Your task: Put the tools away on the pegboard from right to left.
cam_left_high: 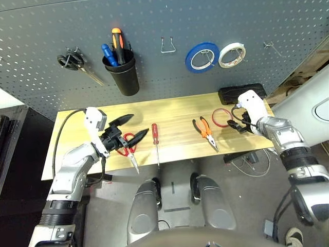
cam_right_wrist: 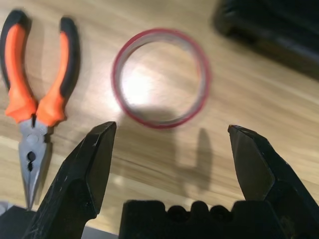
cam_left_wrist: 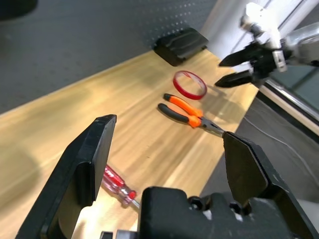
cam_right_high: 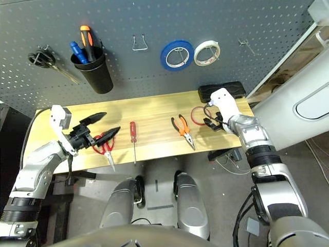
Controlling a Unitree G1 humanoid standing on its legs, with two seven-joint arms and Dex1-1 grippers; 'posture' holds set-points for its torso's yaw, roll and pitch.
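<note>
Pale wooden tabletop [cam_left_high: 175,110], grey floor [cam_left_high: 247,206], white panel [cam_left_high: 308,103] at right

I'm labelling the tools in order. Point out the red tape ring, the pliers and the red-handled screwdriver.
red tape ring [cam_right_wrist: 160,78], right wrist view, on its near rim.
pliers [cam_left_high: 205,129], left eye view, on the orange handles near the pivot.
red-handled screwdriver [cam_right_high: 132,130], right eye view, on the red handle.

Silver forearms with black ribbed cuffs end in white wrist housings. Each gripper, left [cam_left_high: 128,128] and right [cam_left_wrist: 233,70], has two black pointed fingers; black cables loop alongside.
</note>
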